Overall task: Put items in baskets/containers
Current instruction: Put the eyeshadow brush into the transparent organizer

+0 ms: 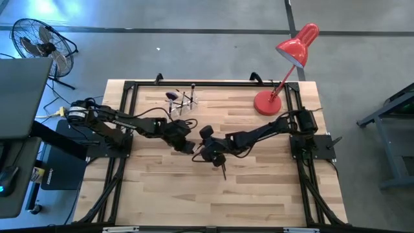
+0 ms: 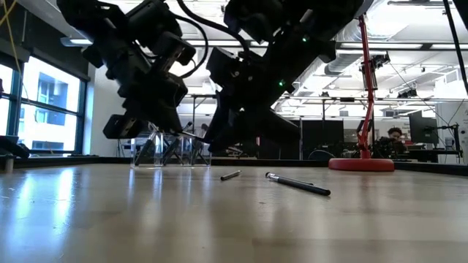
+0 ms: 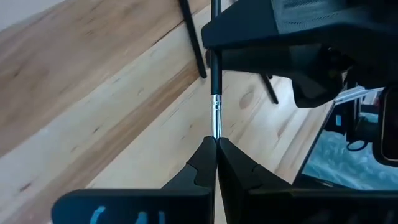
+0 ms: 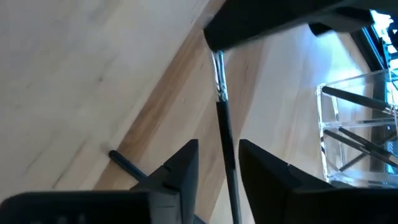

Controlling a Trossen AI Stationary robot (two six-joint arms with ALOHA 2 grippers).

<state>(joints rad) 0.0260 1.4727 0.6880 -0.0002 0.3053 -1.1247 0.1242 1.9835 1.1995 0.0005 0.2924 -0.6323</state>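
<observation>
The left gripper [image 3: 216, 146] pinches a brush [image 3: 216, 93] by its tip; the right gripper [image 4: 217, 163] stands open around the handle. That thin hold could slip, dropping it short of the cup [image 4: 357, 134].

Both arms reach inward and meet tip to tip. Left tool [image 3: 216, 163]: fingers pressed together, clamping a thin brush [image 3: 216, 93]. Right tool [image 4: 217, 165]: directly opposite the left tool, fingers parted, the same brush running between them.
</observation>
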